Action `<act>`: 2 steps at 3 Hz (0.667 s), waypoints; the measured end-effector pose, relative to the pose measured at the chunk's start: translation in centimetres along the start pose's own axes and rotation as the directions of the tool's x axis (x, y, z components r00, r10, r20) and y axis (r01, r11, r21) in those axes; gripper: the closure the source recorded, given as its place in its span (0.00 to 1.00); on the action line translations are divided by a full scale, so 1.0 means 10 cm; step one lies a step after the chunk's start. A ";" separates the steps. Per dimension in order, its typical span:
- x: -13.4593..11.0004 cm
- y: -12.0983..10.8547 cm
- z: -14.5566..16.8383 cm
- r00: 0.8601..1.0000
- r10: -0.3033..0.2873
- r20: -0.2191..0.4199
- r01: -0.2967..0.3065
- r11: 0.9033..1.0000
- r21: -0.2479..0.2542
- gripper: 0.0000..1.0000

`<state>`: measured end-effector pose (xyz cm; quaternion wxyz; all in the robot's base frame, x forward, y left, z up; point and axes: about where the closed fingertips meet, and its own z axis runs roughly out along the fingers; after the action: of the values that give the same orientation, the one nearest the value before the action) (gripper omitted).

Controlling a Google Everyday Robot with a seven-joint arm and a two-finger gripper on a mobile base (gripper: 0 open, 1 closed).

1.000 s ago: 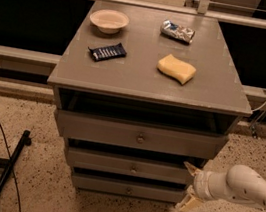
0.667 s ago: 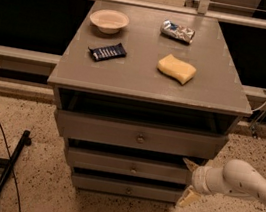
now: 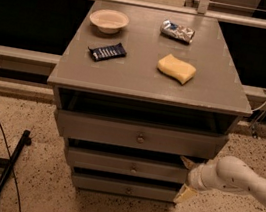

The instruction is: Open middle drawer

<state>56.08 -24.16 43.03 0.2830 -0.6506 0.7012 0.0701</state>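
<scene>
The middle drawer is the second grey front of three, with a small round knob at its centre. It sits slightly out from the cabinet, with a dark gap above it. My gripper is at the drawer front's right end, reaching in from the right on a white arm. It is open: one tan fingertip shows just above the front's right corner and the other just below it. I cannot tell whether the fingers touch the drawer.
The top drawer is pulled out a little and the bottom drawer sits near the floor. On the tabletop lie a bowl, a dark snack bar, a yellow sponge and a foil bag. A black stand and cable lie on the floor at left.
My gripper has moved slightly left and down, closer to the right end of the middle drawer front. The drawers and tabletop objects have not moved.
</scene>
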 end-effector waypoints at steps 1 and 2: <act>0.08 0.00 0.14 1.000 0.018 -0.007 -0.018 1.000 -0.009 0.00; 0.10 0.01 0.19 1.000 0.026 -0.009 -0.026 1.000 -0.016 0.00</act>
<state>56.62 -24.14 40.91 0.2734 -0.6440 0.7103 0.0766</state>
